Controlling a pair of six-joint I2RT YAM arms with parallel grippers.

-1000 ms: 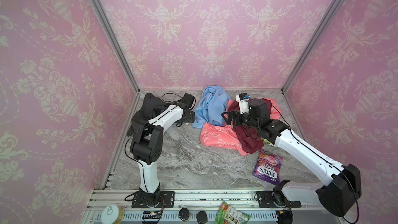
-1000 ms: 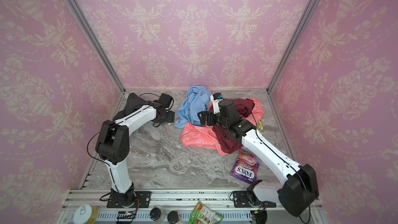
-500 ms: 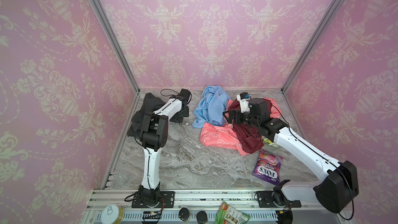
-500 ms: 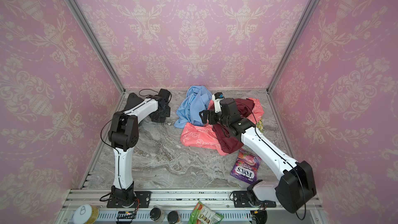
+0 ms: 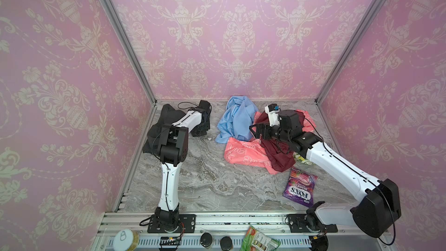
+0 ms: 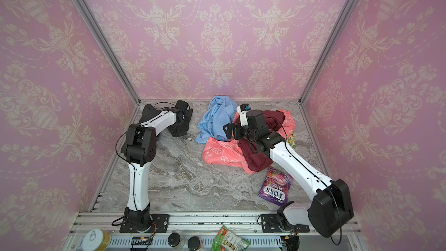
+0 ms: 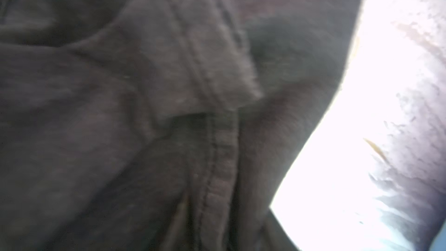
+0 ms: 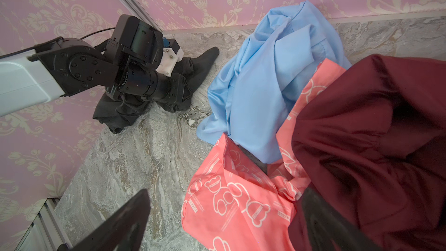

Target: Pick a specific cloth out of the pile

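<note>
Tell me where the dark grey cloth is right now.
In both top views the dark grey cloth lies in the far left corner, apart from the pile, left of the light blue cloth, with the left gripper down on it.

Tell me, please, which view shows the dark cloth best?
Right wrist view: the dark cloth is sharp and mostly visible. Left wrist shows only blurred hems; both top views show it small, behind the left arm.
</note>
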